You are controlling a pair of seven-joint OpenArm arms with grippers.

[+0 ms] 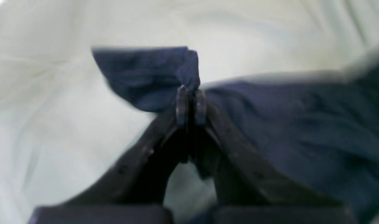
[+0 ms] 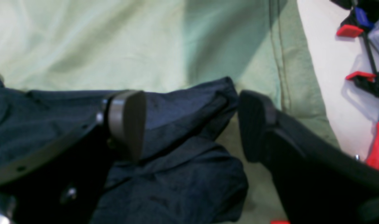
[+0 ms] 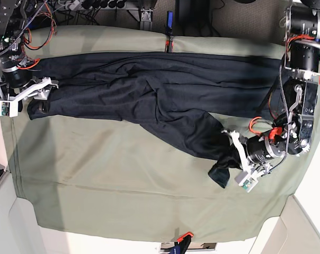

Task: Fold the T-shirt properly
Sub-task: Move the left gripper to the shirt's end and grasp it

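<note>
the t-shirt (image 3: 149, 87) lies spread across the far half of the green table cover (image 3: 123, 180), running nearly the full width of the table in the base view. the fabric is bunched and creased through the middle, and one sleeve trails diagonally down toward the near right of that view.

left gripper (image 1: 191, 96): jaws pinched together on a fold of the sleeve end. in the left wrist view the two fingertips (image 1: 181, 104) meet with dark navy cloth clamped between them; a flap of the sleeve sticks up and to the left above the tips, and the rest of the sleeve drapes off to the right. that view is blurred, so no stitching detail. in the base view this gripper sits at the lower tip of the trailing sleeve, over the cover and apart from the shirt's main body.

right gripper (image 2: 192, 124): jaws spread wide, gripping nothing. in the right wrist view the two pads (image 2: 127, 121) straddle the cuff end of the other sleeve, which lies flat on the cover between them. the left pad is over the cloth, the right pad over bare cover just beside the cuff edge. can't tell whether either pad touches the fabric. in the base view this gripper is at the far left end of the shirt.

red-handled clamps (image 2: 360, 53) sit on the white surface past the cover's edge in the right wrist view.
</note>
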